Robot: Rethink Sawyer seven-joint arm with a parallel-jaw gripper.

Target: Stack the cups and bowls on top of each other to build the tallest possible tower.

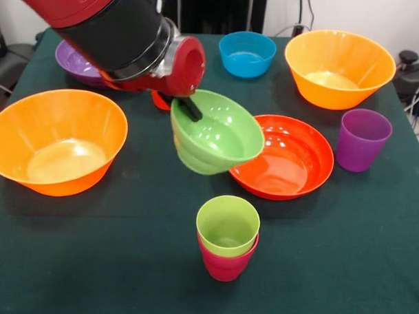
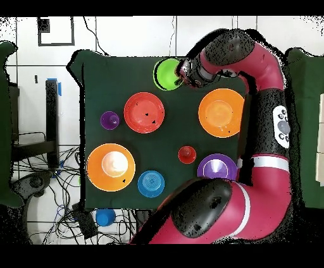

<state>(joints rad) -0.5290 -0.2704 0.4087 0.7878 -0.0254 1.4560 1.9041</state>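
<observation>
My gripper (image 1: 187,109) is shut on the rim of the small lime green bowl (image 1: 213,136) and holds it tilted above the table. One black finger (image 1: 191,109) shows inside the rim. Below and in front of the bowl, a lime green cup (image 1: 228,223) sits nested in a crimson cup (image 1: 225,264). The red-orange bowl (image 1: 292,160) lies just behind. The purple cup (image 1: 362,138) stands at the right. The orange-red cup (image 2: 186,154) stands alone. In the overhead view the gripper (image 2: 180,74) holds the green bowl (image 2: 166,73) near the table's top edge, and the nested cups are hidden.
Two large orange bowls (image 1: 55,141) (image 1: 340,65) stand at the left and the back right. A blue bowl (image 1: 246,53) is at the back. A purple bowl (image 1: 75,63) is half hidden behind the arm. Cables and a small blue object (image 2: 105,217) lie off the table.
</observation>
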